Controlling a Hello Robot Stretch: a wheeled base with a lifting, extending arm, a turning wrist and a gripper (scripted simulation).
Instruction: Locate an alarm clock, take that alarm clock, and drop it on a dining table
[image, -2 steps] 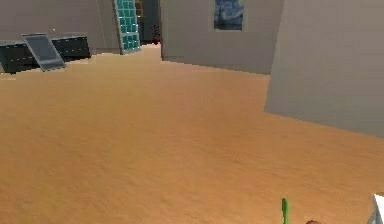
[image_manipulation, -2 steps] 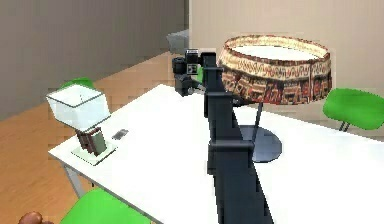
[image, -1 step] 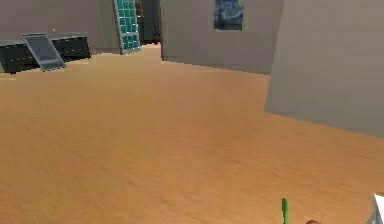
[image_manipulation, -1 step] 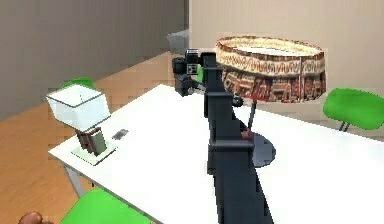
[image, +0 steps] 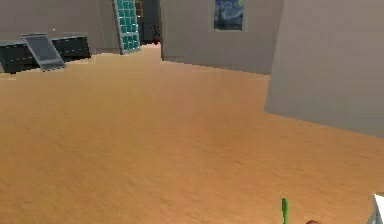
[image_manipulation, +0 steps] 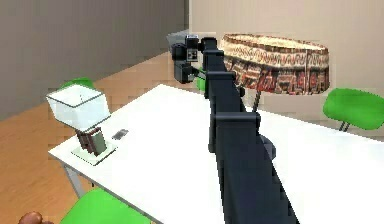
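Forward view: bare wooden floor (image: 150, 130) runs to grey walls. On the far wall hangs a blue painting (image: 238, 14). At far left stands a dark cabinet (image: 75, 46) with a grey panel (image: 43, 52) leaning on it, and beside that a glass-block panel (image: 127, 27). No table or clock stands on this stretch of floor.

Arm side view: a white dining table (image_manipulation: 160, 135) with at least 4 green chairs round it: 1 far right (image_manipulation: 357, 105), 1 far left (image_manipulation: 76, 85), 1 near (image_manipulation: 100, 212), 1 at the far edge behind the arm. The arm (image_manipulation: 235, 140) reaches out across the top. The gripper (image_manipulation: 180, 62) sits in line with the table's far corner, just left of a patterned lamp (image_manipulation: 275, 60). Its end is a dark lump, so I cannot tell the state of the fingers or whether they hold anything. No shape here reads as an alarm clock. A small dark thing (image_manipulation: 122, 133) lies on the near left of the table, next to a small lamp with a pale shade.

Risks, as I judge them:
- I cannot tell whether the gripper is over the corner or past it. If the clock is in it, a release here could send it to the floor.
- The arm is close to the patterned lamp. A turn of the base could knock the lamp.
- Anything let go toward the right could hit the patterned lampshade.
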